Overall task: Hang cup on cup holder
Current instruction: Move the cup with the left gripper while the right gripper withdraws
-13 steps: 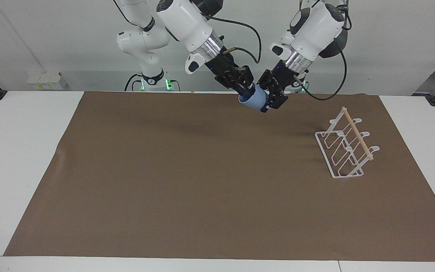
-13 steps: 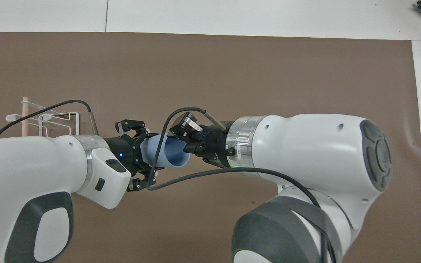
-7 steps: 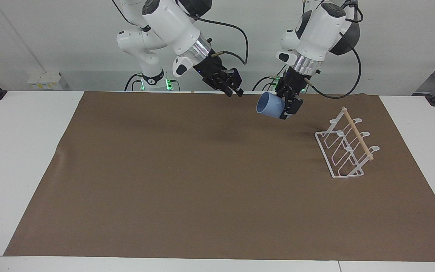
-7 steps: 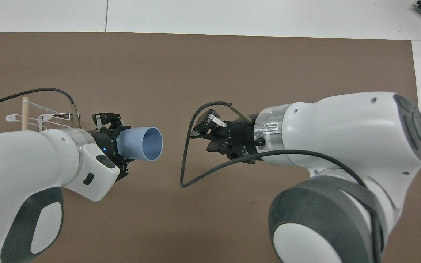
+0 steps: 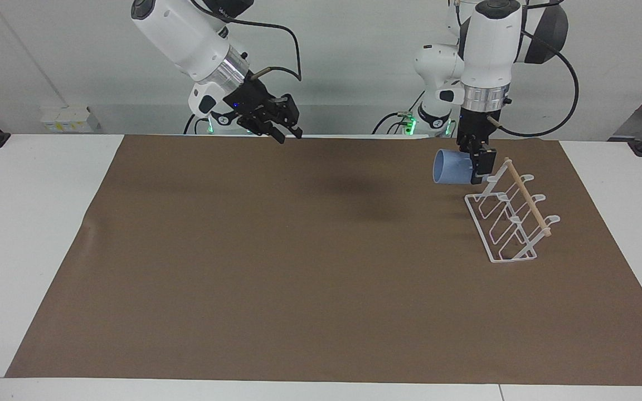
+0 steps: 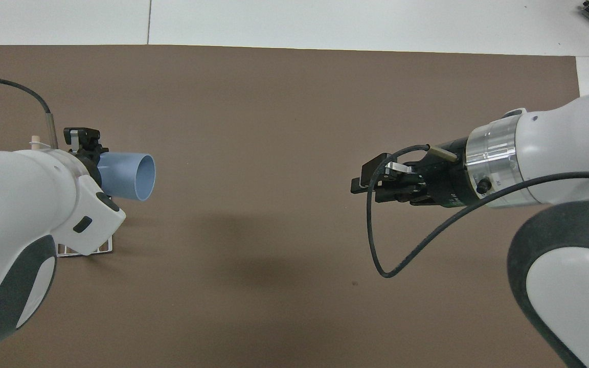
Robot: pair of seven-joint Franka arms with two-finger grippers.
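Observation:
The light-blue cup (image 5: 450,167) hangs in the air on its side, its mouth turned toward the right arm's end of the table. My left gripper (image 5: 477,166) is shut on its base end. In the overhead view the cup (image 6: 127,176) sticks out from the left gripper (image 6: 90,153). It is just beside the upper end of the white wire cup holder (image 5: 513,220), close to the wooden dowel and apart from the prongs. From overhead the left arm hides most of the cup holder (image 6: 85,250). My right gripper (image 5: 286,132) hovers open and empty over the middle of the mat.
A brown mat (image 5: 298,267) covers most of the white table (image 5: 31,223). The right gripper's black cable (image 6: 376,245) loops below it in the overhead view.
The two grippers met at the cup a second ago. The left gripper has since carried the cup to the holder, while the right gripper let go and drew back toward its own end.

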